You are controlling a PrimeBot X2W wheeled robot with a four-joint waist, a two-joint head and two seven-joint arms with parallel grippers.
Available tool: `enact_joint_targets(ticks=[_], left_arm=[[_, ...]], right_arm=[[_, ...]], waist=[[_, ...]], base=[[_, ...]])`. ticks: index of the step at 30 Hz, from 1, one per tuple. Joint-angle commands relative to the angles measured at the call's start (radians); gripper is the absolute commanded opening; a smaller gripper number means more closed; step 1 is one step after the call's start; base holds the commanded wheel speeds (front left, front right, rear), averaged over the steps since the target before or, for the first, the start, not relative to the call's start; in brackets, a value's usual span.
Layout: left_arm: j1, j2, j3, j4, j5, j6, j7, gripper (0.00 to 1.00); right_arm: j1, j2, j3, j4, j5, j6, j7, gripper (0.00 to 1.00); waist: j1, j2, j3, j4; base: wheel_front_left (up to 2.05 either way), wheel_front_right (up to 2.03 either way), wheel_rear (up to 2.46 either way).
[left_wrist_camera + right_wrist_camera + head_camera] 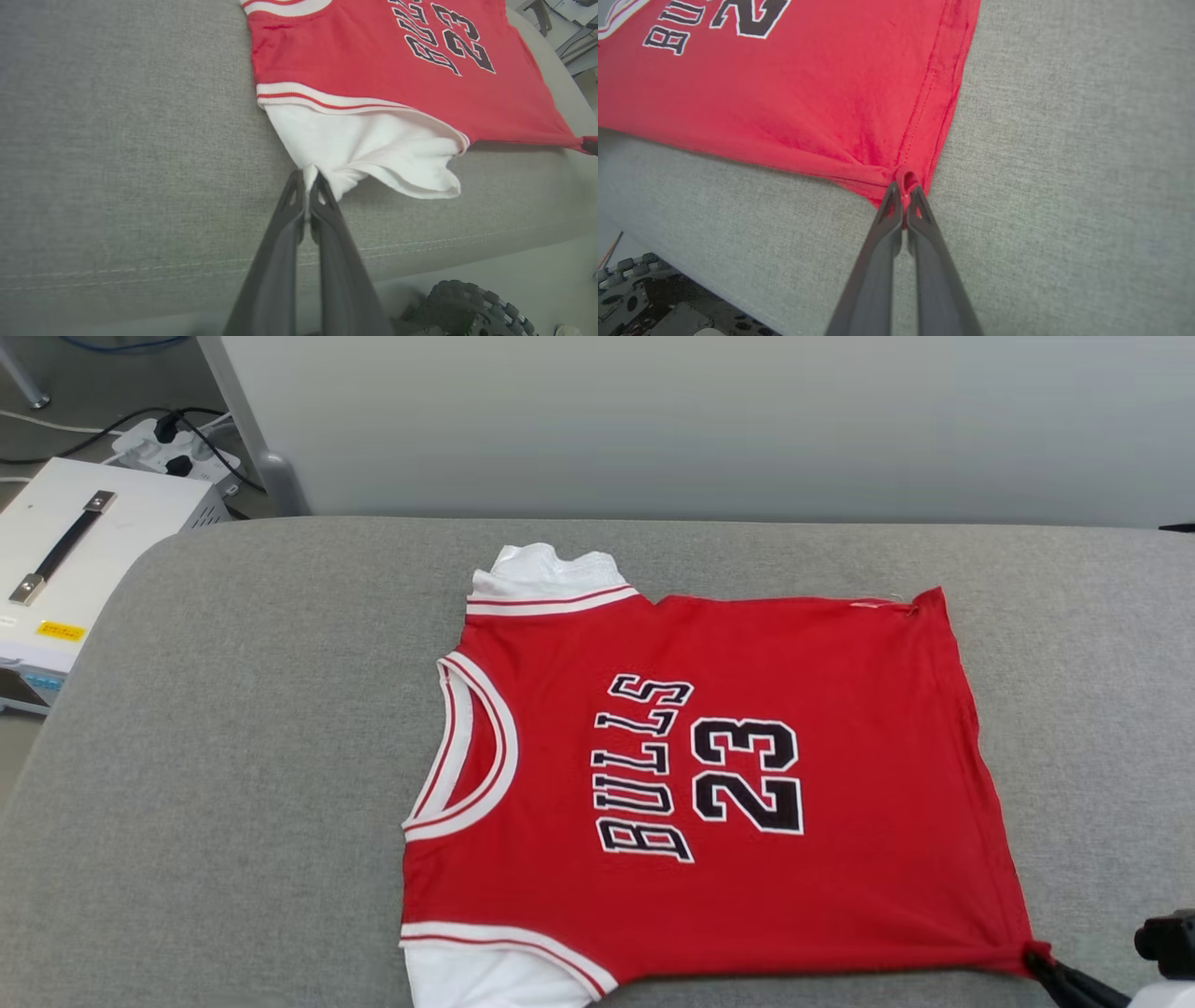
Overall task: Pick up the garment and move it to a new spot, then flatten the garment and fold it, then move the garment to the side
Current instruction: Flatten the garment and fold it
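The garment (709, 784) lies spread front-up on the grey cushion (233, 756), neck to the left, hem to the right, "BULLS 23" facing up. Its near white sleeve (373, 144) is pinched at the corner by my left gripper (308, 184), which is shut on it. The near red hem corner (903, 179) is clamped by my right gripper (905, 198), also shut. In the head view the right gripper (1041, 959) shows at the lower right, at the garment's corner. The far white sleeve (541, 574) is bunched at the top.
A white box with a black handle (75, 551) and a power strip with cables (177, 448) sit on the floor to the left. A pale wall panel (709, 420) rises behind the cushion. The cushion's front edge (420, 252) runs close to both grippers.
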Motion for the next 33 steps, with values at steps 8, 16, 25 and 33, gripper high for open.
enact_joint_targets(ticks=[8,16,25,33], left_arm=[[0.041,0.015,-0.012,0.015,-0.034,-0.019,0.02,0.0],[-0.051,0.021,-0.002,0.035,0.044,-0.038,-0.036,0.0],[-0.301,-0.001,-0.016,0.092,0.117,-0.109,-0.008,0.0],[-0.551,-0.026,-0.049,0.217,0.15,-0.167,0.05,0.0]], right_arm=[[0.174,0.011,-0.132,-0.1,-0.012,-0.001,0.124,0.0],[0.202,0.056,-0.29,-0.163,-0.096,-0.001,0.193,0.0],[0.148,0.113,-0.427,-0.225,-0.154,-0.001,0.276,0.0],[0.031,0.142,-0.473,-0.232,-0.185,-0.001,0.335,0.0]], waist=[[0.0001,0.0,-0.006,-0.001],[0.0001,0.0,0.006,0.0],[0.0001,0.0,0.067,-0.005],[0.0001,0.0,0.147,-0.021]], base=[[0.0,0.0,0.0],[0.0,0.0,0.0],[0.0,0.0,0.0],[0.0,0.0,0.0]])
